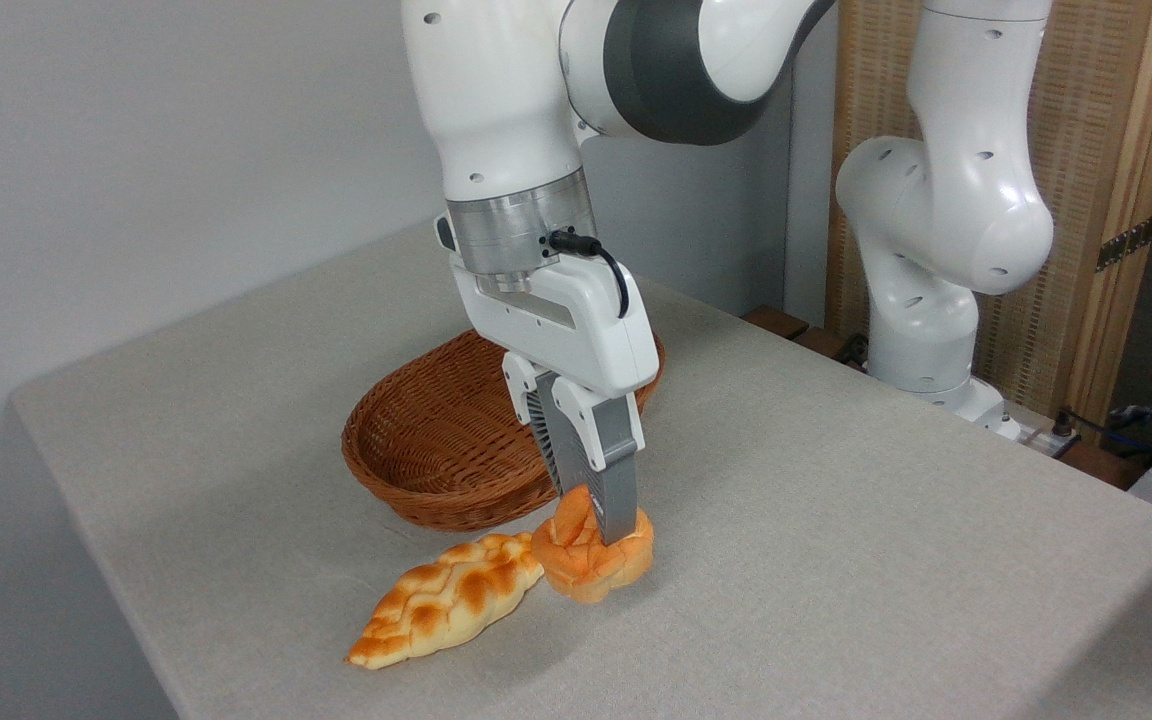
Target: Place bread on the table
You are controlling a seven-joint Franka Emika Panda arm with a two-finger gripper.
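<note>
Presently the gripper [604, 525] pinches the bread [593, 562], which is held above the table [836, 520] just before the basket [436, 440] (loaf [446, 598] nearby).

above your tabletop [836, 520] the bun [591, 570] is held just in front of the basket [426, 440], with the tool [591, 520] on top of it. the braided loaf [446, 600] lies to the bun's left, its near end close to it, well in front of the arm's base [936, 370].

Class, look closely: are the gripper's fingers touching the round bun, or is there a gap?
Touching. The fixed camera shows the gripper with its fingers pressed into the round bun, no gap visible.
</note>
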